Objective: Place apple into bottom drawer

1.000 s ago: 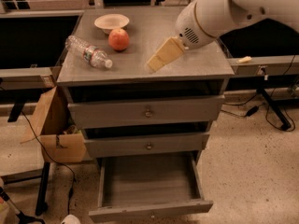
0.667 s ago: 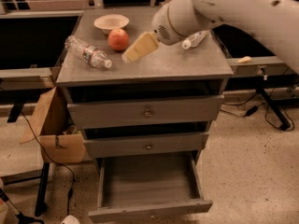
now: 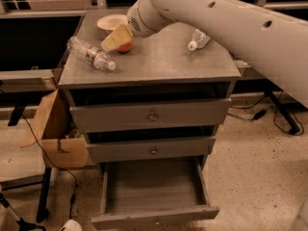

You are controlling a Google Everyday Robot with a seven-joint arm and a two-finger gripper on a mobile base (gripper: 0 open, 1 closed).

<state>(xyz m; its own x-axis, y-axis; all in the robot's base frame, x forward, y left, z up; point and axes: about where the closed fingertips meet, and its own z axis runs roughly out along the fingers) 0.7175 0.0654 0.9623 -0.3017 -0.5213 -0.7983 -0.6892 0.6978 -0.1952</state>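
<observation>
The gripper (image 3: 114,38) covers most of the apple (image 3: 127,47); whether it grips I cannot tell. Well below the apple, the bottom drawer (image 3: 154,190) stands open.

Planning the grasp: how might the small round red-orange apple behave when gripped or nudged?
Round, the apple would probably roll across the flat grey cabinet top if nudged by the gripper right over it. It looks solid, likely firm.

Matt beige claw (image 3: 115,38) sits over the apple (image 3: 126,47) beside a clear plastic bottle (image 3: 91,54).
</observation>
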